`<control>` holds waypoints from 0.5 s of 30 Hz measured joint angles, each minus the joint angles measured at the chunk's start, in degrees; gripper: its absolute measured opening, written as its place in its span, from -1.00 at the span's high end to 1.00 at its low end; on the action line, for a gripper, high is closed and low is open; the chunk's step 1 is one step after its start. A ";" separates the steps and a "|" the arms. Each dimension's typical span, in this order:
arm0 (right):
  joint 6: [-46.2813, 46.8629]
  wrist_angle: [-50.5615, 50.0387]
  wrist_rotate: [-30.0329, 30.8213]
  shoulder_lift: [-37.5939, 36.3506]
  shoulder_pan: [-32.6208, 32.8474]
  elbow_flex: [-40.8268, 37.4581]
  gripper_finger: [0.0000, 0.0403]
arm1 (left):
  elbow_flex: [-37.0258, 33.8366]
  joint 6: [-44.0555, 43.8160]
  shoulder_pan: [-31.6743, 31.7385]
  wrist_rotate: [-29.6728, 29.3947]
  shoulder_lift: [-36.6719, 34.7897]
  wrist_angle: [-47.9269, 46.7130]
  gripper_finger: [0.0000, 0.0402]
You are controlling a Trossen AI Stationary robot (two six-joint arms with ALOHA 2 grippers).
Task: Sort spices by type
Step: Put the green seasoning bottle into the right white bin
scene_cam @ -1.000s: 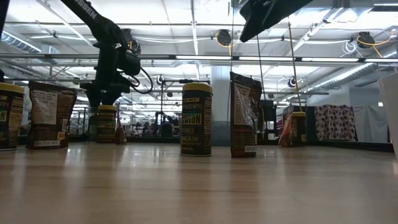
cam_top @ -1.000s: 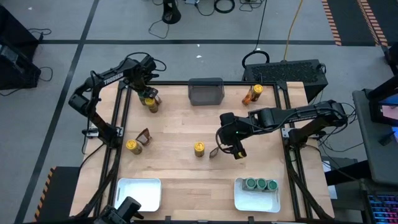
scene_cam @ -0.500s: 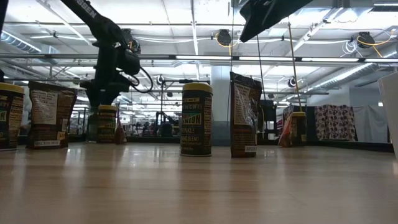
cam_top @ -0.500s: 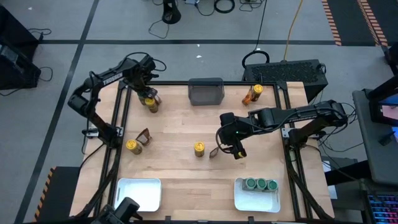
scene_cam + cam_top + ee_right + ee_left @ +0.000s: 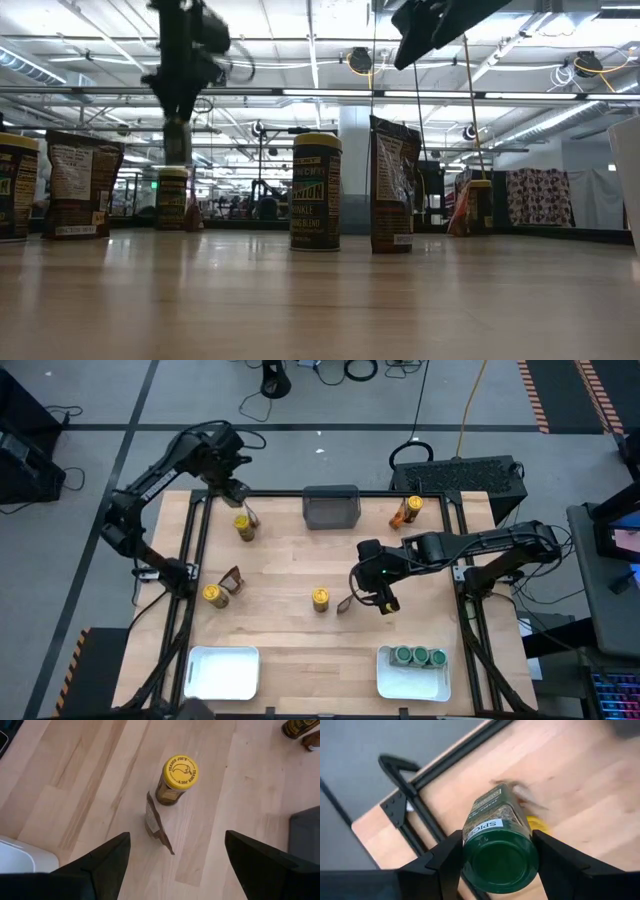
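My left gripper (image 5: 231, 489) is raised above the table's far left corner, shut on a green-lidded jar (image 5: 499, 840). Under it a yellow-lidded jar (image 5: 243, 526) stands on its base with a brown packet (image 5: 253, 515) beside it. My right gripper (image 5: 185, 870) hovers open above another upright brown packet (image 5: 157, 825) that stands next to a yellow-lidded jar (image 5: 179, 776) at mid-table. More jar-and-packet pairs stand at the left (image 5: 213, 594) and the far right (image 5: 412, 506). Three green-lidded jars (image 5: 418, 656) sit in the near right tray. My left gripper pinches the green-lidded jar between its two fingers (image 5: 451, 862) at the lid end (image 5: 470, 865), one finger on each side. The fingers come from above and point down. The jar hangs upright below them, lifted clear of the table.
A dark grey bin (image 5: 331, 506) sits at the far edge's middle. One white tray (image 5: 223, 670) lies at the near left, another (image 5: 390, 682) at the near right. Black frame rails run along the table's left and right sides. Bare wood lies between the trays and mid-table.
My left gripper has risen and drifted toward the far left corner, carrying the green-lidded jar up from beside the yellow-lidded jar, so it now hangs clear of the table. The yellow-lidded jar and its packet stayed in place.
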 joint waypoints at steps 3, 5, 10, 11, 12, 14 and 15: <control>0.44 -0.18 0.07 -1.70 -0.51 0.00 -0.53 | 5.61 -2.86 -4.63 0.46 -0.20 -3.46 -0.06; 1.25 -0.94 0.23 -3.13 -0.63 0.00 -0.53 | 8.65 -4.90 -8.54 0.82 -0.13 -4.78 -0.06; 3.74 -2.23 0.32 -7.55 -0.93 0.00 -0.53 | 12.26 -8.11 -19.77 5.23 -0.15 -4.28 -0.06; 4.25 -2.36 0.42 -8.45 -0.92 0.00 -0.53 | 12.37 -8.30 -22.13 6.77 -0.14 -3.58 -0.06; 4.66 -2.67 0.42 -9.32 -0.92 0.00 -0.53 | 12.43 -9.01 -24.51 8.24 -0.13 -2.80 -0.06; 5.57 -3.03 0.44 -10.90 -0.92 0.00 -0.53 | 12.48 -9.77 -29.24 10.12 0.09 -1.57 -0.06; 6.12 -3.16 0.69 -11.63 -0.92 0.00 -0.53 | 12.50 -10.29 -31.71 10.41 0.35 -1.16 -0.06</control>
